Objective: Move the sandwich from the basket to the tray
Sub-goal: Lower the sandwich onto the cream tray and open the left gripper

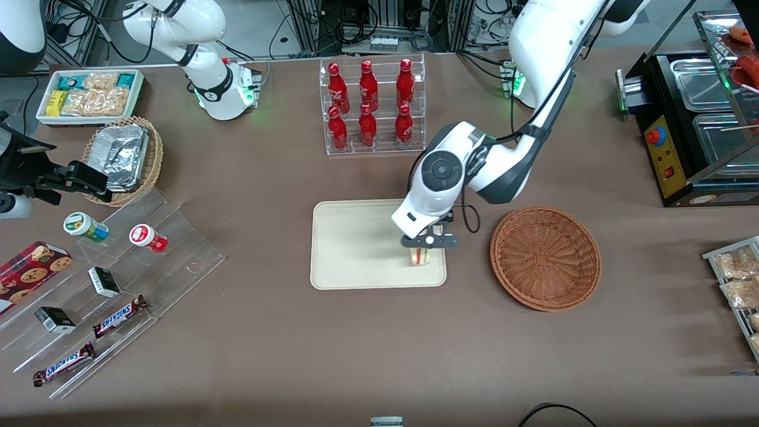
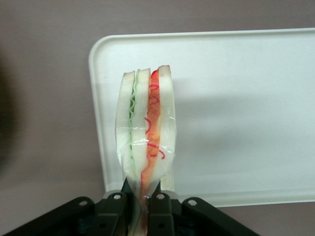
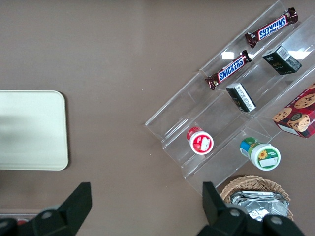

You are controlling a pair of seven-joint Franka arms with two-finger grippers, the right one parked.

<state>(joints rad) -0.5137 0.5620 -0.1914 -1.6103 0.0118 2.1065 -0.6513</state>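
While jaws clench sandwich (image 2: 146,129), gripper (image 1: 428,242) hangs over tray (image 1: 350,249) corner nearest basket (image 1: 545,257).

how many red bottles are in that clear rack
6 red bottles stand in the clear rack: three on its upper step, three on the lower. None looks hidden. The claw, nearer the camera, holds the sandwich over the tray.

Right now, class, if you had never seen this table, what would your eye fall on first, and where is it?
First, the working arm's hand over the tray, shut on the wrapped sandwich, which hangs above the tray's corner nearest the basket. Next, the reddish-brown basket beside the tray, toward the working arm's end, with nothing visible in it. Then the rack of red bottles, farther from the front camera than the tray.
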